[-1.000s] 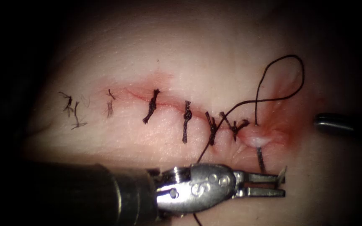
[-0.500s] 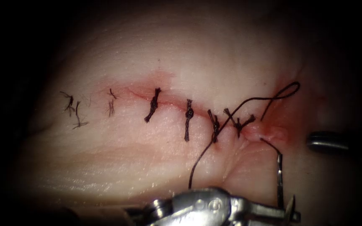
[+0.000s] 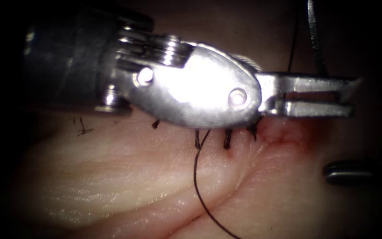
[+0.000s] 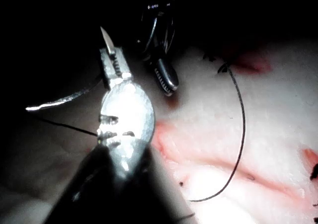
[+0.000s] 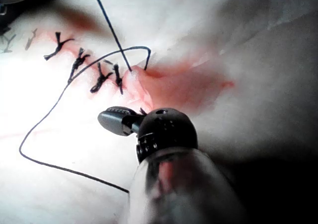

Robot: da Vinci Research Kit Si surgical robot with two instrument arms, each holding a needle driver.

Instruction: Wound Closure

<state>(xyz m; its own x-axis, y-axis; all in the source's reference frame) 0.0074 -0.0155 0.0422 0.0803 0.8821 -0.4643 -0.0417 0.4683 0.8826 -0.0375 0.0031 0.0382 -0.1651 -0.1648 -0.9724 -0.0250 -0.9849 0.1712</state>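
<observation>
While the left tool (image 3: 348, 95) hangs nearest the endoscope, jaws clamped on the needle (image 3: 315, 35) near its tip, needle clear of the tissue (image 3: 111, 177) | thread (image 3: 200, 186) trails across tissue | right tool (image 3: 348, 171) right of the cut, jaws together, empty.

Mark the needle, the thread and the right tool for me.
needle (image 4: 54, 103), left wrist view, on its curved body.
thread (image 3: 196, 177), endoscope view, on the strand across the tissue.
right tool (image 5: 115, 121), right wrist view, on its jaws.
</observation>
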